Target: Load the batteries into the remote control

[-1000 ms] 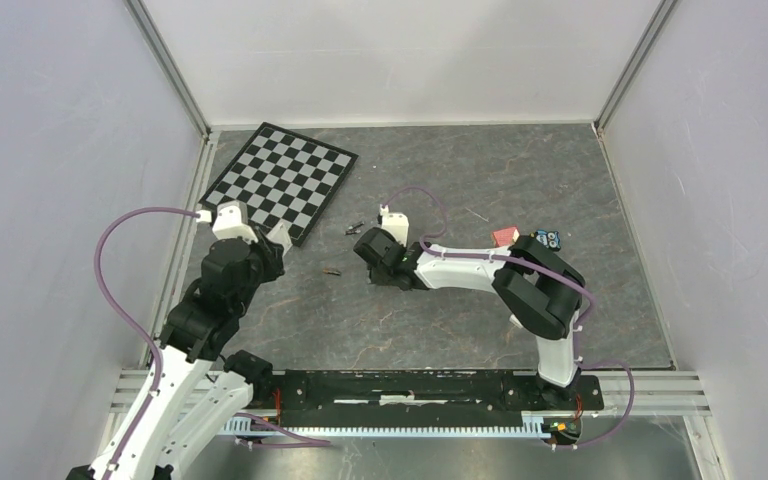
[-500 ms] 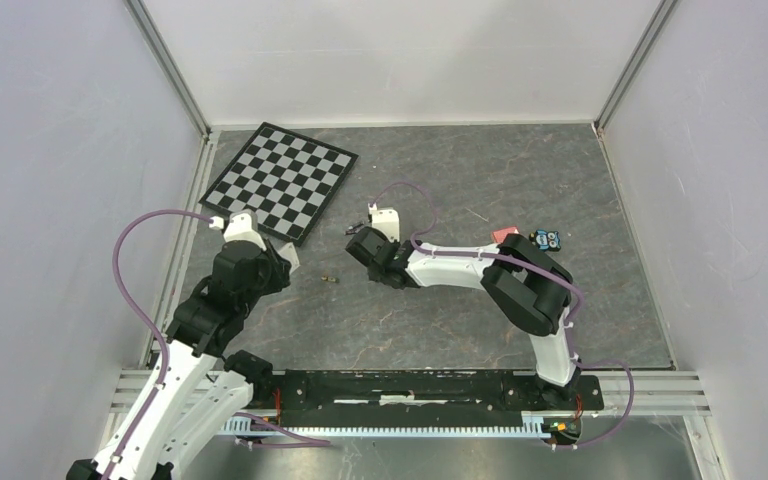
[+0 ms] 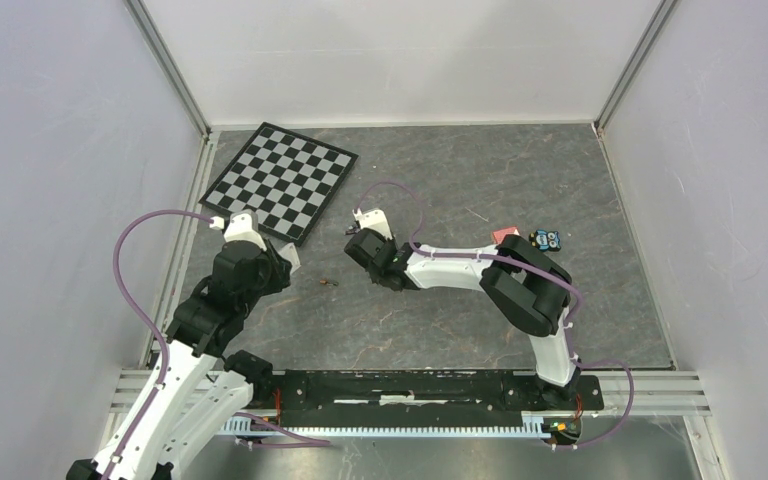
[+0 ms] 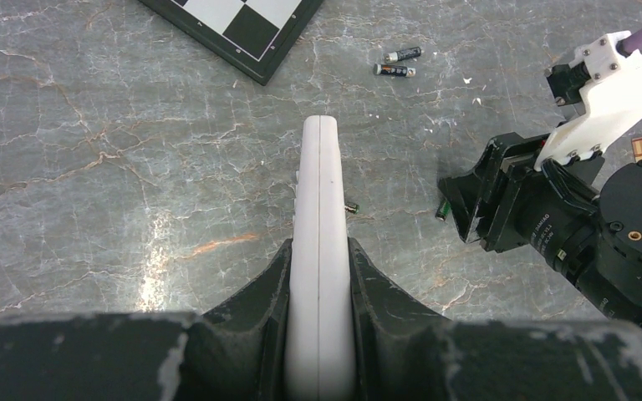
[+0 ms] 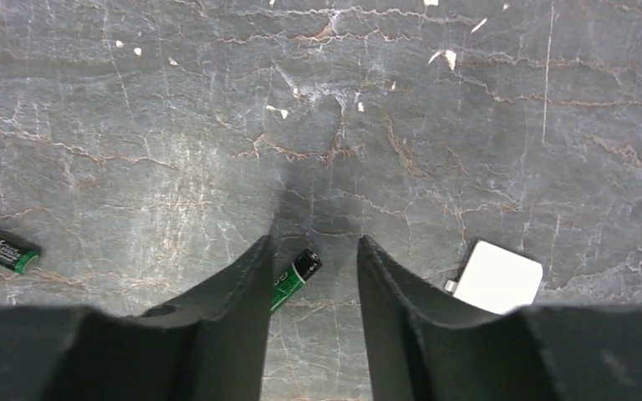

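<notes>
My left gripper (image 4: 319, 246) is shut on the white remote control (image 4: 319, 175), held edge-on and pointing away over the table; the top view shows it at the left gripper (image 3: 282, 260). My right gripper (image 5: 313, 242) is low over the table and open, with a green and black battery (image 5: 297, 277) lying on the surface between its jaws, against the left finger. Another battery (image 5: 0, 244) lies at the far left. Two batteries (image 4: 399, 63) rest near the chessboard corner, and one small battery (image 4: 351, 207) sits beside the remote's tip.
A chessboard (image 3: 280, 180) lies at the back left. A small white rectangular piece (image 5: 497, 277) rests just right of my right fingers. A red object (image 3: 505, 235) and a blue toy (image 3: 548, 239) sit behind the right arm. Walls enclose the table.
My left gripper has swung down and turned with the remote, then held still. My right gripper's jaws have narrowed around the lying battery.
</notes>
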Controlling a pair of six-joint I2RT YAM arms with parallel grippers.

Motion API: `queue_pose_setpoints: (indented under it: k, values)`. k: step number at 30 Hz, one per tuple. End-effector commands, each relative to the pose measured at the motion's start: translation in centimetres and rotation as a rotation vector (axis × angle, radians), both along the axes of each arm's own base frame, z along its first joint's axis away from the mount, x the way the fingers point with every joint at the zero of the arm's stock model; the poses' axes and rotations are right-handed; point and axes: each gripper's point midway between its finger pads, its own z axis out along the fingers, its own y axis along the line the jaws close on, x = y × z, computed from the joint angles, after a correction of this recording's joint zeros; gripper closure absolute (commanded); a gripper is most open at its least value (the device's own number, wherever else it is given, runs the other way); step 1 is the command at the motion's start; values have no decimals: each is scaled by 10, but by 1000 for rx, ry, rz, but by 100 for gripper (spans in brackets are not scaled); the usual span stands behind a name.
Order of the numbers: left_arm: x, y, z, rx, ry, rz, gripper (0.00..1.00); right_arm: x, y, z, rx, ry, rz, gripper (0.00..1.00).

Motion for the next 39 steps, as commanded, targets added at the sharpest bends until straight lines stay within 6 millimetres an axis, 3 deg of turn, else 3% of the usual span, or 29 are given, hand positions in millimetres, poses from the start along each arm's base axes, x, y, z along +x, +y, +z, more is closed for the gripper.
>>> queue_pose_setpoints:
  k: [1, 9, 18, 22, 24, 28, 31, 34, 39]
  values:
    - [4, -1, 9, -21, -35, 11, 98, -16, -22, -18, -128, 74, 20, 51]
    - [4, -2, 8, -21, -33, 6, 98, -45, -27, -28, -50, 200, -55, 51]
    - [4, -3, 11, -31, -45, 2, 98, -52, -29, -43, -37, 238, -75, 77]
    - [3, -3, 14, -37, -51, -1, 98, -48, -30, -43, -64, 218, -55, 83]
    - [3, -4, 13, -40, -49, -6, 98, -45, -30, -40, -76, 199, -38, 84]
    - [4, -6, 15, -44, -56, -13, 98, -42, -36, -36, -119, 187, -33, 68]
    - [5, -6, 17, -47, -63, -11, 98, -46, -38, -40, -127, 209, -35, 66]
    - [5, -6, 17, -47, -63, -12, 98, -52, -39, -48, -127, 241, -35, 69]
    - [5, -8, 17, -50, -60, -21, 98, -56, -37, -55, -100, 259, -36, 86]
